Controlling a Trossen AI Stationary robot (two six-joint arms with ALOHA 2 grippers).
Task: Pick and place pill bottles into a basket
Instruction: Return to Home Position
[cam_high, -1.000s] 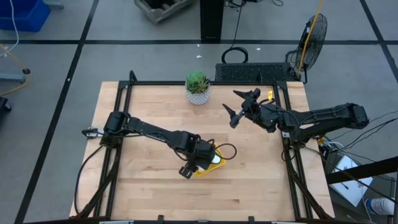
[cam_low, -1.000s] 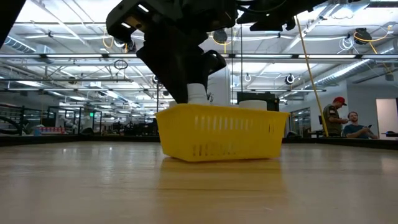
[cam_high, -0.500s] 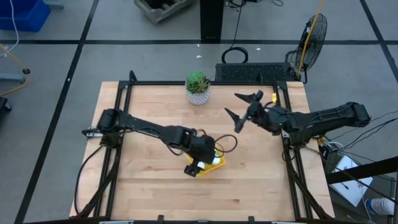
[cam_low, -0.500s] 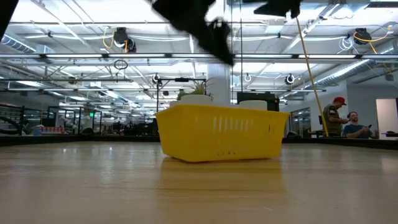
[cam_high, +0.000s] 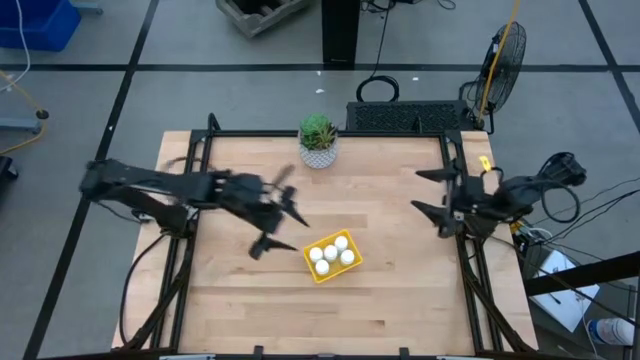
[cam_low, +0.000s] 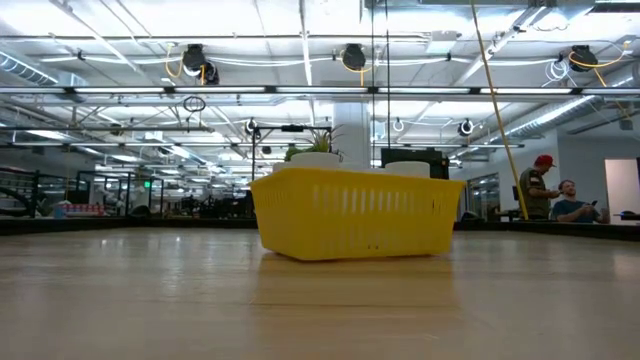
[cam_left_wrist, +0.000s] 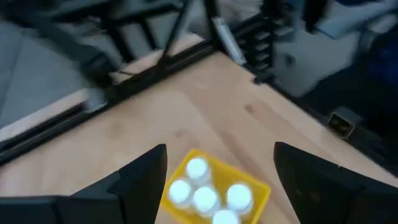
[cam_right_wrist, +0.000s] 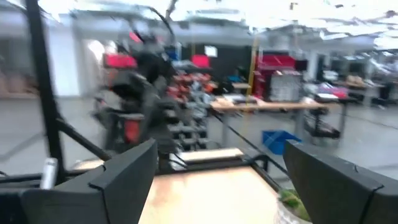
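Evidently, 5 pill bottles (cam_high: 335, 256) fill the basket (cam_low: 350, 215), so partly open left gripper (cam_high: 276, 222) and wide-open right gripper (cam_high: 428, 192) flank it, empty.

Dark slim jointed arms (cam_high: 170, 185); black looping cables (cam_high: 563, 168); dark jaws.

The left arm (cam_high: 160, 185) lies stretched out long from its base on the left side. Its wrist points inward toward the middle, and the left gripper (cam_high: 283, 222) has its two fingers (cam_left_wrist: 140, 183) spread partly apart. The right arm (cam_high: 520, 190) is folded close over its base on the right side, the right gripper (cam_high: 428, 192) pointing inward with both dark fingers (cam_right_wrist: 127, 174) held wide apart.
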